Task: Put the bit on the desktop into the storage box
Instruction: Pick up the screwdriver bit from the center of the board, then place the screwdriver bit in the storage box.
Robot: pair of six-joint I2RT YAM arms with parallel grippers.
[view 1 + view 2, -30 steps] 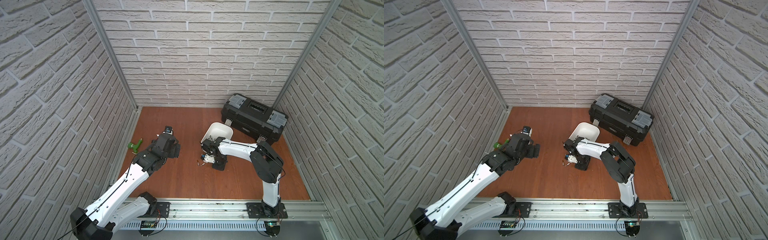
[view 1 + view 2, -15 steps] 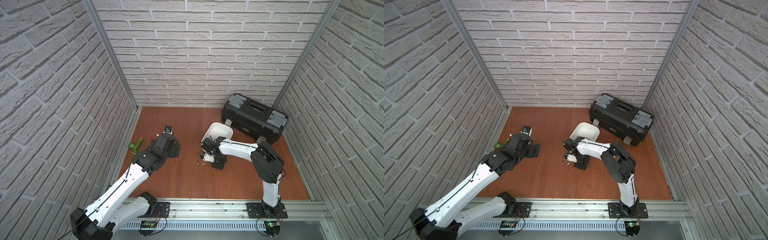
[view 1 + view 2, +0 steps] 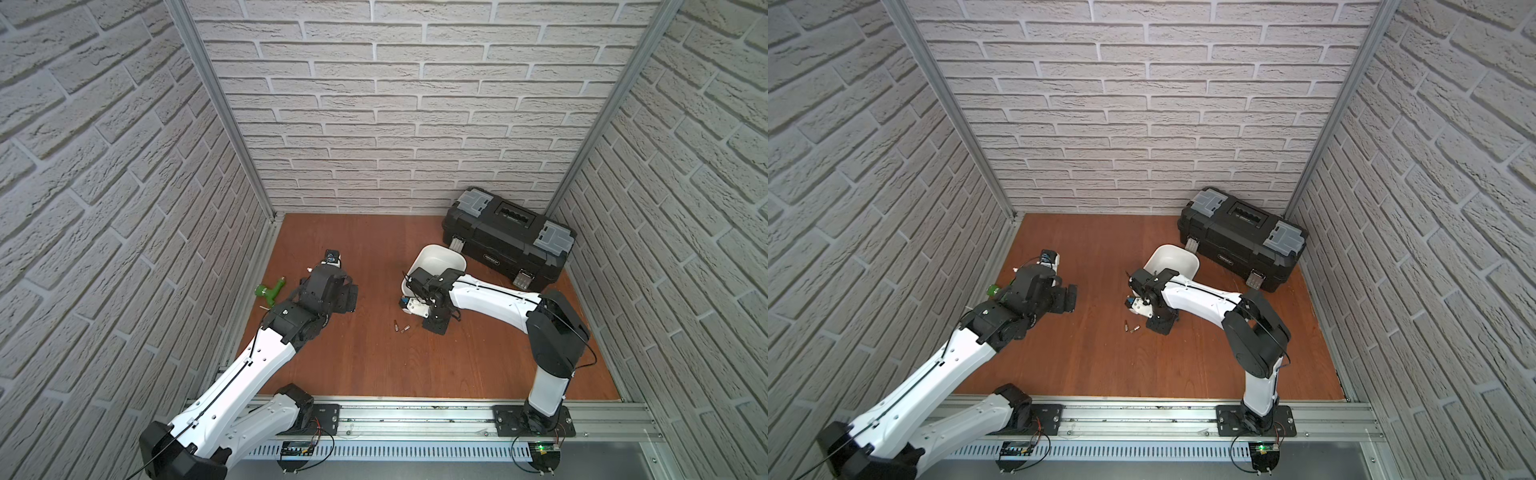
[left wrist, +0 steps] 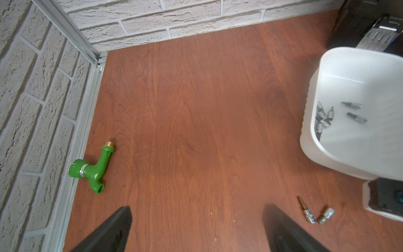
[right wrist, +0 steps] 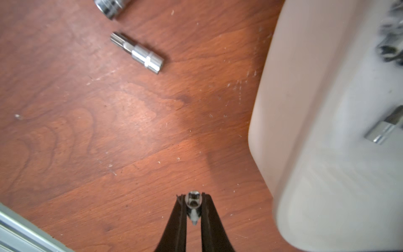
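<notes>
My right gripper (image 5: 193,197) is shut on a small silver bit (image 5: 193,201), held end-on just above the reddish-brown desktop (image 5: 109,131). The white storage box (image 5: 283,109) stands close beside it, and several bits (image 4: 322,117) lie inside. Two more bits (image 3: 397,324) (image 3: 406,328) lie on the desktop a short way from the right gripper (image 3: 433,325); the right wrist view shows one whole (image 5: 139,54). My left gripper (image 4: 196,216) is open and empty over bare desktop, left of those bits (image 4: 306,210).
A green plastic tap (image 3: 270,289) lies by the left wall rail. The big black toolbox (image 3: 507,241) stands at the back right, just behind the storage box (image 3: 436,259). Brick walls close three sides, and an aluminium rail (image 3: 415,411) runs along the front.
The right gripper's jaws have closed on a bit. Both arms have stayed nearly where they were.
</notes>
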